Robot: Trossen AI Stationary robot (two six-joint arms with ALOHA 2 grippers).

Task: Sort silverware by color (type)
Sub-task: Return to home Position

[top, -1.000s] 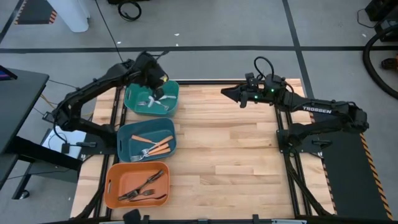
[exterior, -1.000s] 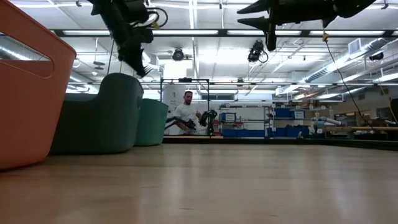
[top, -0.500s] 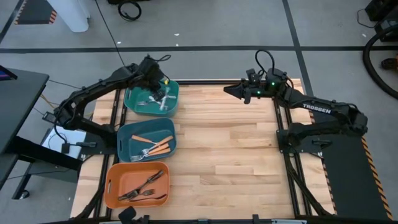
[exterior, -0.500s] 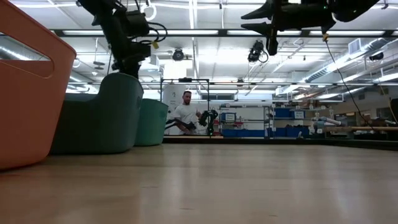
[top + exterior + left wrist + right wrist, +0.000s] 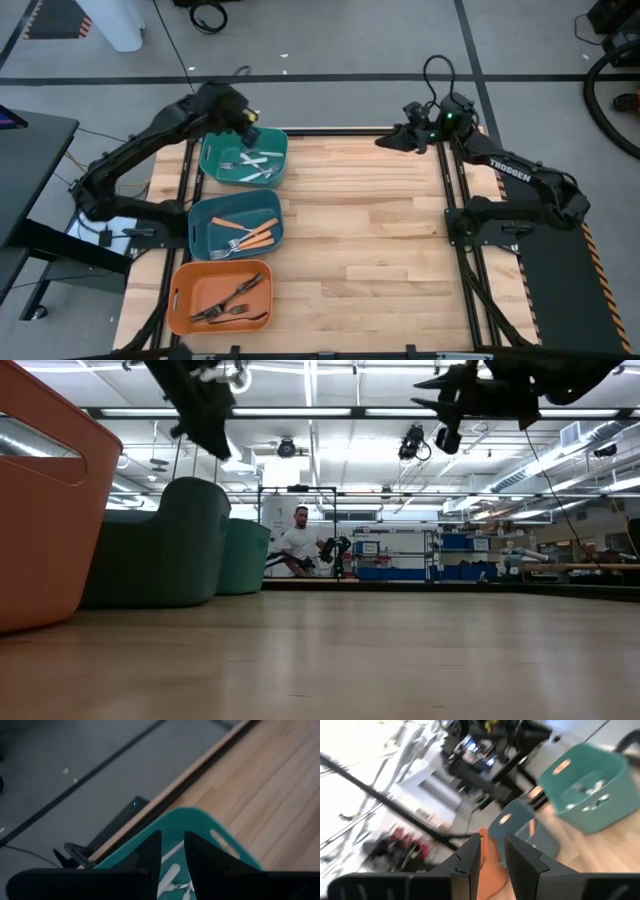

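Observation:
Three bins stand in a row along the table's left edge. The far teal bin (image 5: 212, 160) holds white-handled forks (image 5: 252, 160). The middle blue bin (image 5: 205, 232) holds orange-handled forks (image 5: 250, 235). The near orange bin (image 5: 185, 298) holds black forks (image 5: 232, 302). My left gripper (image 5: 249, 124) hovers above the teal bin's far rim (image 5: 200, 817), open, with nothing between its fingers (image 5: 153, 854). My right gripper (image 5: 381, 141) hangs high over the table's far right part, pointing toward the left edge, open and holding nothing (image 5: 492, 851).
The wooden tabletop (image 5: 370, 240) to the right of the bins is bare. In the low view the bins (image 5: 160, 545) stand at the left. A person (image 5: 298, 540) is far off in the room behind the table.
My left gripper has risen a little above the teal bin and drawn back toward the table's far left corner. A white fork lies in the bin below where the gripper stood. My right gripper has swung toward the table's far right corner, staying high and turning.

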